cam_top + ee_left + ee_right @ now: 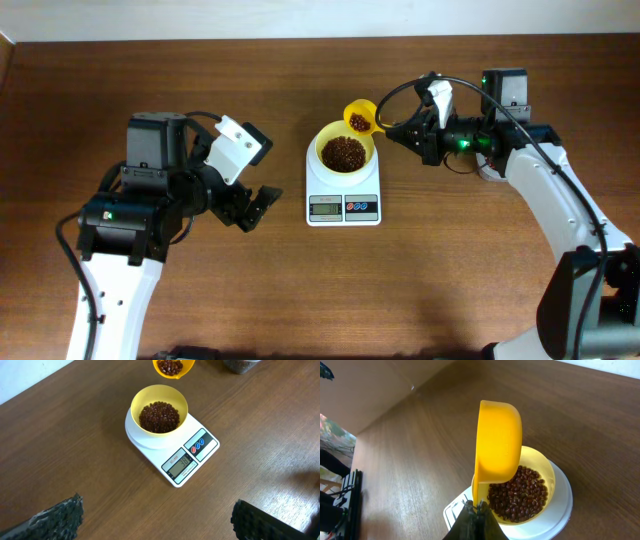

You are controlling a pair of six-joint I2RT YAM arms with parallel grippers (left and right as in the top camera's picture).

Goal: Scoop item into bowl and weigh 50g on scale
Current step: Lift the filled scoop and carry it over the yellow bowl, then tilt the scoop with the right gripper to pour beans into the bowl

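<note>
The pale yellow bowl [322,141] stands on the white scale [343,207], with a heap of dark red-brown beans [343,154] inside. A small yellow scoop [359,118] holding a few beans hovers over the bowl's far right rim. My right gripper [392,132] is shut on its handle. In the right wrist view the scoop [497,442] hangs tilted above the beans [520,492] and the bowl [546,467], the shut gripper [476,510] below it. My left gripper [255,205] stands open left of the scale. Its view shows the bowl [136,402], scale [195,452] and scoop [173,367].
A clear tub of beans [241,364] peeks in at the top edge of the left wrist view, behind the scale. The table's back edge runs along the top of the overhead view. Bare wood lies in front of the scale.
</note>
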